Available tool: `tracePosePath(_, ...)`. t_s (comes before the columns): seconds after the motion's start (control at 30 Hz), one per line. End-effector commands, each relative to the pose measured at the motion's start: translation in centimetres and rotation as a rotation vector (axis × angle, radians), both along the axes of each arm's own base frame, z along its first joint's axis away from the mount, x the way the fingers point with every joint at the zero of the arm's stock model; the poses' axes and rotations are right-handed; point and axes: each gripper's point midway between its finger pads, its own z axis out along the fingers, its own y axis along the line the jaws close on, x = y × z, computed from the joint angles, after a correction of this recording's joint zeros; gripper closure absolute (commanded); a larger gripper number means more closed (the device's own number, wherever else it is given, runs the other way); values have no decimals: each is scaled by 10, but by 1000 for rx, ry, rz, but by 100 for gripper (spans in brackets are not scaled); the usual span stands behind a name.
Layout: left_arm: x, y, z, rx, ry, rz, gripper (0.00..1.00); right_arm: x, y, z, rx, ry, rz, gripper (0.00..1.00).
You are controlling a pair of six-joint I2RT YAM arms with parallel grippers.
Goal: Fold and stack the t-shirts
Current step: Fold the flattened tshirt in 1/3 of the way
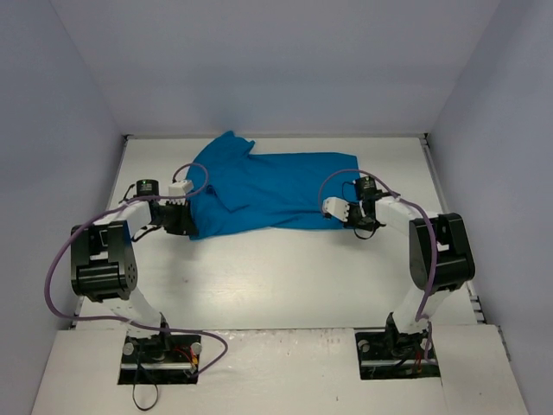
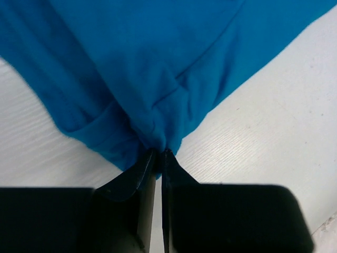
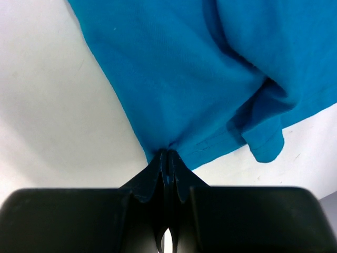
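Cloth tucks out of sight where the left gripper (image 2: 158,154) and right gripper (image 3: 167,154) clamp it. The teal t-shirt (image 1: 268,190) lies with its long axis left-right.

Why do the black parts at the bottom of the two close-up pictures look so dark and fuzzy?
Left wrist view: the jaws sit close under the lens, unlit and slightly soft, while the shirt is sharp and evenly lit. Right wrist view: the same, jaws nearly a silhouette. Top view: soft, even light, no glare.
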Motion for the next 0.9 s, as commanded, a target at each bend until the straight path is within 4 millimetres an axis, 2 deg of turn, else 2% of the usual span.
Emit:
tracePosePath(0.0,19,43,41,104,-118,75,100,-11,-25,17,-66,-29,-1,100)
tracePosePath(0.17,18,78,50,163,-118,127,100,-21,-40,18,-75,-17,-24,100)
tracePosePath(0.37,18,96,56,208,-145,141,100,-30,-43,21,-82,3,-14,100)
tracePosePath(0.47,4,72,54,95,-97,28,100,-38,-43,21,-89,26,5,100)
tracePosePath(0.6,-14,55,50,73,-78,-85,98,-53,-40,27,-99,57,53,100)
tracePosePath(0.63,-18,52,50,86,-87,-120,95,-57,-40,29,-111,59,64,98)
tracePosePath(0.67,-23,48,50,101,-98,-160,87,-61,-41,31,-126,62,75,93)
tracePosePath(0.7,-30,43,48,109,-94,-207,74,-68,-39,32,-136,71,88,83)
tracePosePath(0.73,-36,38,50,107,-93,-249,67,-71,-39,33,-150,76,100,78)
tracePosePath(0.77,-42,34,51,105,-95,-281,57,-75,-37,37,-153,82,111,66)
tracePosePath(0.8,-47,31,53,101,-98,-305,45,-81,-35,44,-148,90,121,49)
tracePosePath(0.87,-51,32,58,115,-118,-331,30,-79,-30,58,-117,65,123,40)
